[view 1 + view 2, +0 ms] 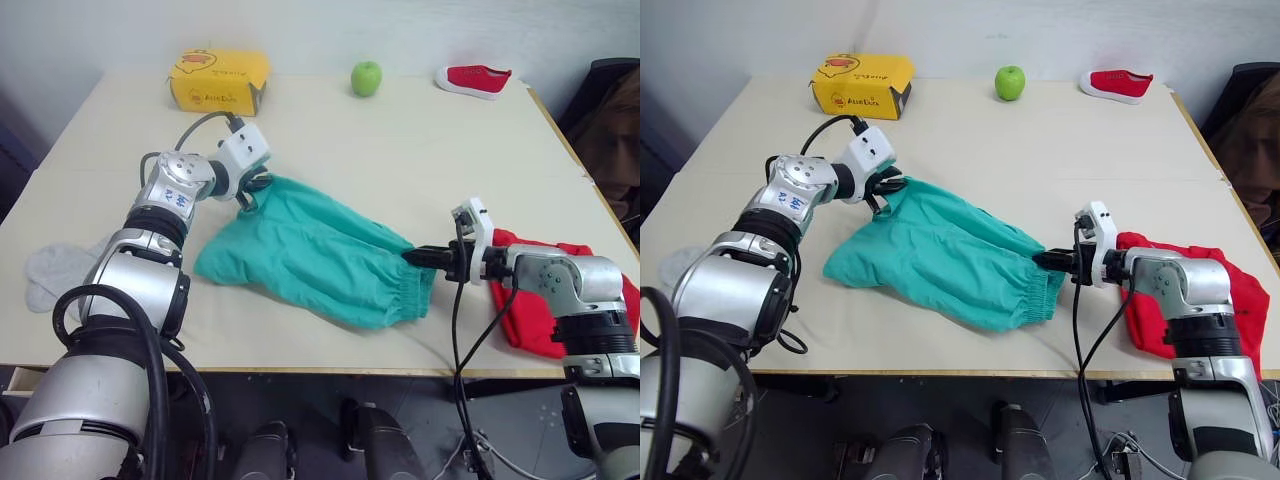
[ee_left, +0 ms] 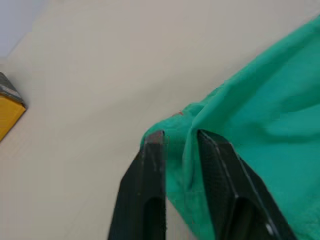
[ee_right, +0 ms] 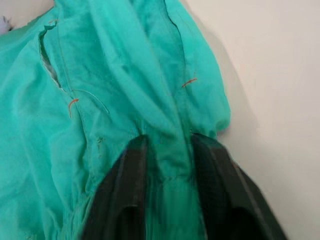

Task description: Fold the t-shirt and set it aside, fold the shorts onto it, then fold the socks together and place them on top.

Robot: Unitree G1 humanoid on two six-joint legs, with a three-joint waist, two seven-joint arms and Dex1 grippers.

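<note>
- The surface (image 1: 420, 170) carries everything: the garments near your edge, and a yellow box (image 1: 218, 81), a green apple (image 1: 366, 77) and a small red shoe (image 1: 472, 79) along the far edge, well apart from the work.
- The shorts (image 1: 315, 255) lie spread across the near middle of the surface, running from your left arm's side toward the gathered waistband on your right. You are on the shorts step, judging by both arms letting go of them.
- The t-shirt (image 1: 1210, 300) sits bunched at the near right edge, just beside the shorts' waistband and partly under your right arm. It looks set aside already, though how neatly it is folded cannot be told.
- The socks (image 1: 55, 272) lie at the near left edge, apart from the shorts and untouched; their turn comes last.
- Your left end effector (image 2: 179, 142) is opening on a fold at the far-left corner of the shorts, letting the cloth go from between its fingers.
- Your right end effector (image 3: 165, 145) is opening around a ridge of fabric at the waistband end, letting it go.
- Next move, as I judge it: let go of both ends, leaving the shorts spread on the surface.
- Containers: the yellow box is the only one, and it appears closed, so its contents cannot be seen.
</note>
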